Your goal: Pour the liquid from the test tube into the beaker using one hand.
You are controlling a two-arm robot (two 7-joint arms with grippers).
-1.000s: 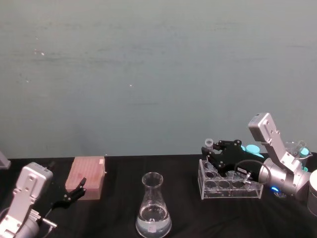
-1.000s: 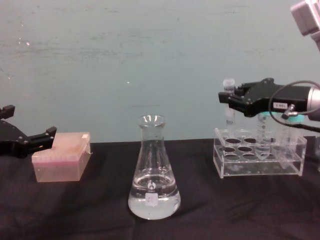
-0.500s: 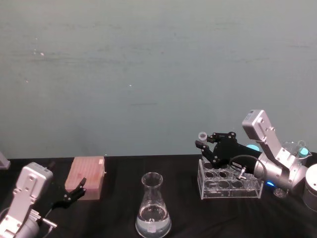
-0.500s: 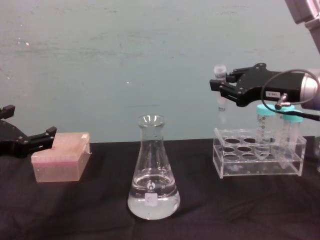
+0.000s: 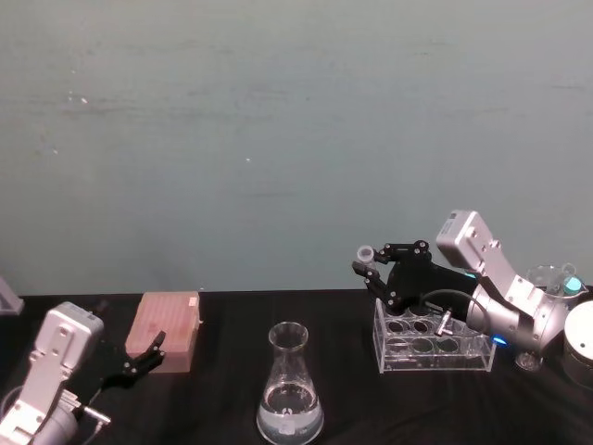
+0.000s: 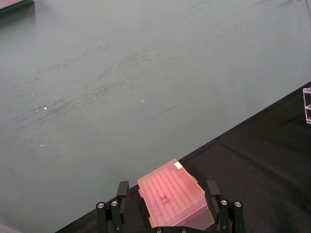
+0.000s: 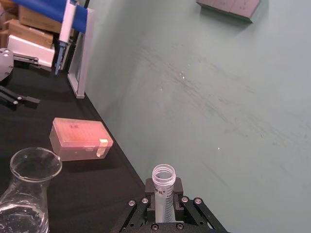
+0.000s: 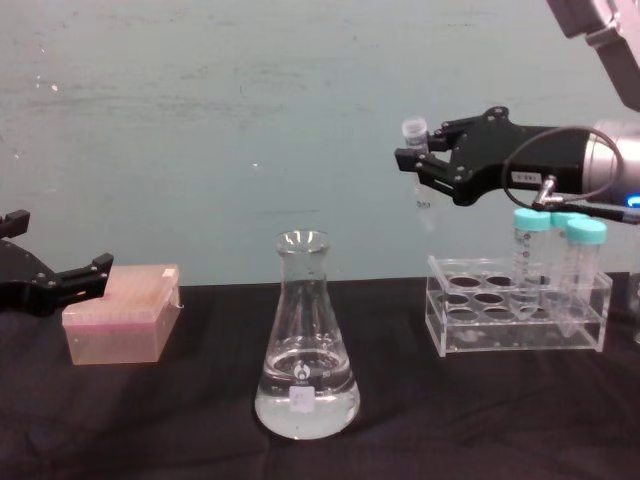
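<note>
My right gripper (image 8: 415, 165) is shut on the test tube (image 8: 417, 160), a small clear tube held upright in the air, left of and above the rack. In the right wrist view the test tube (image 7: 163, 191) stands between the fingers with its ringed rim open. The beaker (image 8: 305, 340), a clear conical flask, stands on the black table lower down and to the left, apart from the tube. Clear liquid (image 8: 305, 408) fills its base. I cannot make out liquid in the tube. My left gripper (image 5: 148, 350) rests open at the far left, by a pink box.
A clear acrylic rack (image 8: 520, 315) at the right holds three taller tubes with turquoise caps (image 8: 548, 222). A pink tip box (image 8: 125, 312) lies at the left, just ahead of the left gripper. A white part of the right arm shows at the right edge.
The right gripper has risen and moved left with the test tube, away from the rack and toward the beaker. The left arm has not moved.
</note>
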